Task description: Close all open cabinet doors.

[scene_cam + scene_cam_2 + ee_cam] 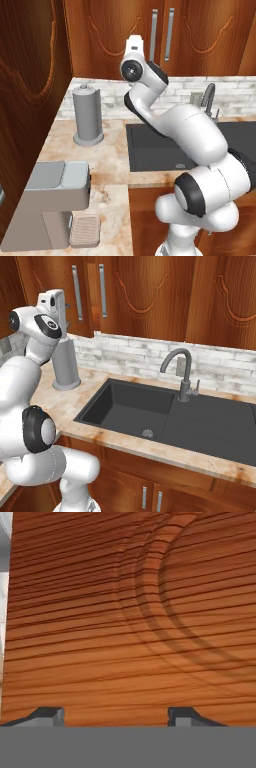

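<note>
Tool (pixel 115 714) faces a reddish-brown cabinet door (pixel 130 612) close up, carved arch groove visible, fingertips (pixel 47 714) spread apart with nothing between them, so released. Cannot tell if tips touch the wood. From the left base view, arm is raised toward the upper cabinet doors (pixel 112 37) above the counter (pixel 107 160); two silver handles (pixel 161 34) sit side by side right of the hand. Large door panel (pixel 27 75) stands at far left. Grey paper towel holder (pixel 88 116) beside black sink (pixel 150 416), faucet (pixel 181 373) behind it. Coffee machine (pixel 52 200) at front left.
</note>
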Available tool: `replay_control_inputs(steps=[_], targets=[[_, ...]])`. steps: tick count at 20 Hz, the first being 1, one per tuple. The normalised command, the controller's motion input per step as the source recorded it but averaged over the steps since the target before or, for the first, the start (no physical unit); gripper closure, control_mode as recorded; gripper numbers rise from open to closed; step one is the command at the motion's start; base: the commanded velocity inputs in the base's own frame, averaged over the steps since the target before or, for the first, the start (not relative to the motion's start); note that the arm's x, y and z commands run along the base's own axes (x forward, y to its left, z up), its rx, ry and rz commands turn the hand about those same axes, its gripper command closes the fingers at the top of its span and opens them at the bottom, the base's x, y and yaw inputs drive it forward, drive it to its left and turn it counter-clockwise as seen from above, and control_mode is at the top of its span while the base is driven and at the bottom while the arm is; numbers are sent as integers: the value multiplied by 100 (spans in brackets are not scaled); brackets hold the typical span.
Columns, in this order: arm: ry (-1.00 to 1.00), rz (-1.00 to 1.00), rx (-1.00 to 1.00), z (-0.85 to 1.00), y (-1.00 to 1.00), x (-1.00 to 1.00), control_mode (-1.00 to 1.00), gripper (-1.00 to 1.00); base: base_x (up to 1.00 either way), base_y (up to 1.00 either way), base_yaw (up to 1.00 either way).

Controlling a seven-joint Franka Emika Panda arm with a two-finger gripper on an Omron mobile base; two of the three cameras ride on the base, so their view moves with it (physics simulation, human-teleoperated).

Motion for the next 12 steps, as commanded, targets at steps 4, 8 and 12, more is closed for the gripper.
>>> replay_control_inputs(steps=[4, 8, 12], targets=[[0, 0, 4, 0, -25, 47, -100, -100, 0, 0, 0], [0, 0, 9, 0, -21, 54, -100, -100, 0, 0, 0], [0, 0, 15, 0, -18, 58, -100, -100, 0, 0, 0]])
